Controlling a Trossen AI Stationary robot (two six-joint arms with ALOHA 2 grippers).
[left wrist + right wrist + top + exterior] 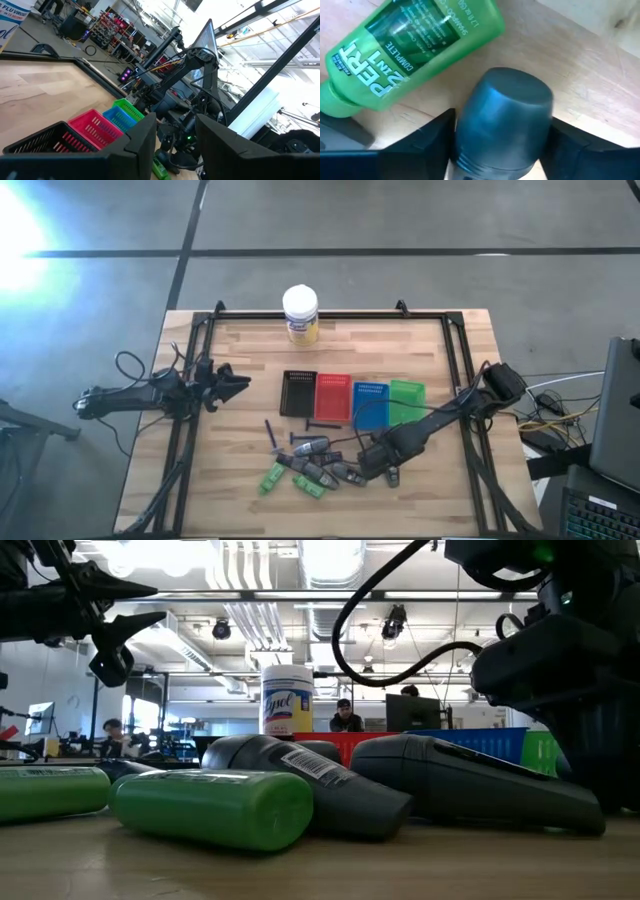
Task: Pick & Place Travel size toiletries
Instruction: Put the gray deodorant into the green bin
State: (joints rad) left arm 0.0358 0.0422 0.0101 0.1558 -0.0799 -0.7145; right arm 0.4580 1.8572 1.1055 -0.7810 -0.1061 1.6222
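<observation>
The travel size toiletries lie in a loose pile (320, 465) near the table's near edge: green tubes (272, 477), grey mini bottles (312, 447) and thin dark sticks (270, 432). My right gripper (368, 463) has come down at the pile's right end and is shut on a grey mini bottle (502, 115). A green Pert tube (415, 50) lies flat on the wood beside that bottle. My left gripper (235, 385) hovers open over the table's left part and holds nothing; it also shows high up in the low view (115, 625). My right gripper has the grey mini bottle pinched between its two fingers, one on each side of the body (465, 140). The fingers (432, 137) point nearly straight down. The bottle's rounded end (512, 87) sticks out past them over the wood; whether it is lifted I cannot tell.
Four small trays stand in a row at mid-table: black (298, 393), red (333, 395), blue (370, 402) and green (406, 400). A white-capped yellow jar (300, 315) stands at the far edge. A black frame (455, 370) borders the table. People sit in the room behind.
</observation>
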